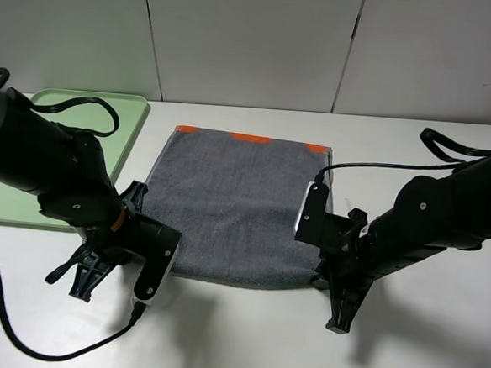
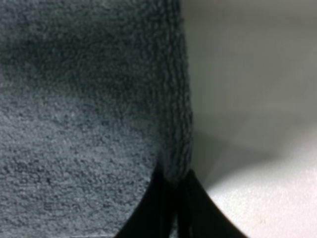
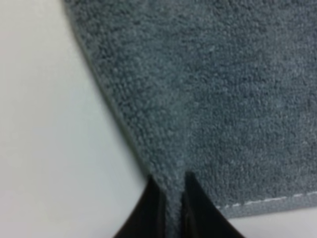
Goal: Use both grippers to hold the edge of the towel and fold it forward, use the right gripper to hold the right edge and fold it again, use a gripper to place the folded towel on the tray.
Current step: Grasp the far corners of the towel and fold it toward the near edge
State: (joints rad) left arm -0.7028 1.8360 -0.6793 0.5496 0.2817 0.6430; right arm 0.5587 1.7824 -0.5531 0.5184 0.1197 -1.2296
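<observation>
Left gripper [image 2: 173, 184] and right gripper [image 3: 173, 182] tight on near corners of towel [image 1: 236, 204]

A dark grey terry towel [image 1: 235, 209] with an orange band [image 1: 250, 138] at one end, a pale green tray [image 1: 135, 130] and a white bench [image 1: 243, 335] are shown.

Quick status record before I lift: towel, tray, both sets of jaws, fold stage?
towel: spread flat on the table, orange band at the far edge
tray: left of the towel, no towel on it
left jaws: shut on the towel's near left corner
right jaws: shut on the towel's near right corner
fold stage: first fold not yet done
</observation>
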